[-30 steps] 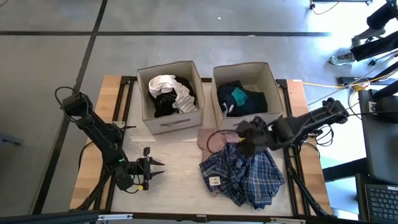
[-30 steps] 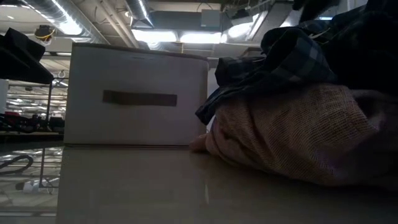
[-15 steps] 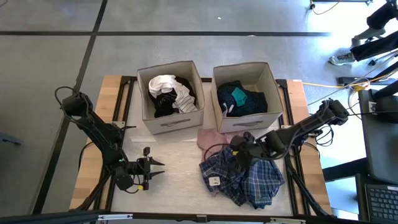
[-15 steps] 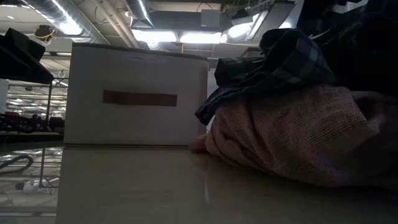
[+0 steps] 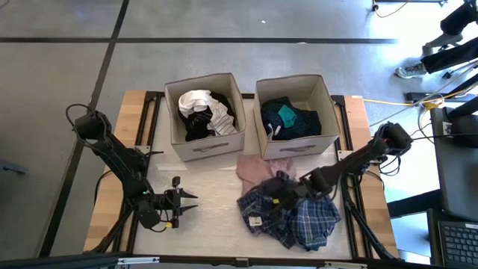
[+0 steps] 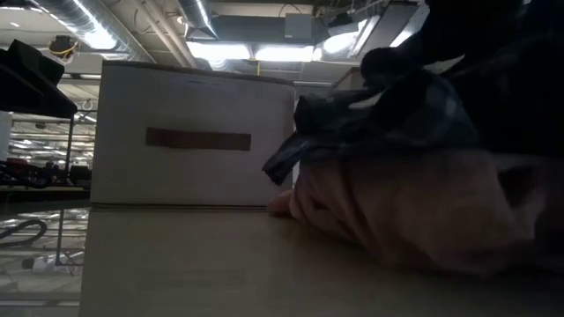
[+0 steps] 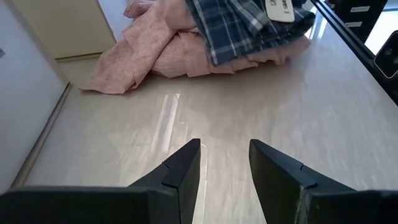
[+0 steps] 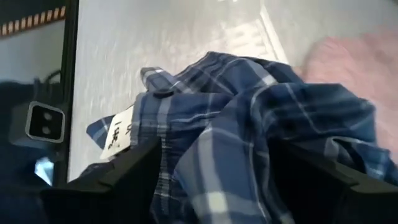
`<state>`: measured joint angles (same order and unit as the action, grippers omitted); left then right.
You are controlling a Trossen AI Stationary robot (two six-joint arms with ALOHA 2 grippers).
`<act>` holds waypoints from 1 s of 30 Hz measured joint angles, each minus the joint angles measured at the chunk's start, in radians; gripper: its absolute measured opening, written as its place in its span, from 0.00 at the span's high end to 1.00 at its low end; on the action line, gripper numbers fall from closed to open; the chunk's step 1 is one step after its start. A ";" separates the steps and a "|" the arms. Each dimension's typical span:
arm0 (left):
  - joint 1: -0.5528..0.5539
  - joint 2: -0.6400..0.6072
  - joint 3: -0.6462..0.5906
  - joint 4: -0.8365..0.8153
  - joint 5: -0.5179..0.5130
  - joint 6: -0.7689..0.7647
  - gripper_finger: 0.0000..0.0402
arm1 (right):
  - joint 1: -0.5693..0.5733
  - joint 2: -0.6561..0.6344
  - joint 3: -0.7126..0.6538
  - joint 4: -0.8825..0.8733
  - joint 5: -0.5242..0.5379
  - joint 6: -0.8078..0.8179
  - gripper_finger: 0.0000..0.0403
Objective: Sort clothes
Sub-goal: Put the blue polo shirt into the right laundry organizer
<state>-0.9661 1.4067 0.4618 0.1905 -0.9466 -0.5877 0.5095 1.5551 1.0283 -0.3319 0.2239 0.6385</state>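
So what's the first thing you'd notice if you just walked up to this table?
Probably the crumpled blue plaid shirt at the front right of the table, with the right gripper open right over it and a pink cloth peeking out from underneath. Behind stand two beige boxes already holding clothes. The left gripper waits open at the front left.

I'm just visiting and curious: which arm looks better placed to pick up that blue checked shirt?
The right one, probably: its pincer hangs open right over the plaid shirt, while the left pincer waits apart over bare table.
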 joint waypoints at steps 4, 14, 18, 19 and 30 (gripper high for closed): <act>0.006 0.000 0.000 0.000 -0.003 0.000 0.68 | 0.015 0.060 0.000 0.047 0.016 -0.069 0.27; 0.012 0.000 0.000 0.000 -0.003 0.000 0.68 | 0.028 0.142 0.002 0.043 0.047 -0.145 0.27; 0.012 0.000 0.000 0.000 -0.003 0.000 0.68 | 0.027 0.145 0.002 0.042 0.053 -0.150 0.38; 0.012 0.000 0.000 0.000 -0.003 0.000 0.68 | 0.027 0.145 0.002 0.041 0.053 -0.150 0.43; 0.012 0.000 0.000 0.000 -0.003 0.000 0.68 | 0.029 0.138 0.007 -0.015 0.143 -0.157 0.96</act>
<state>-0.9539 1.4067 0.4618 0.1902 -0.9501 -0.5880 0.5382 1.6932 1.0354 -0.3465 0.3672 0.4812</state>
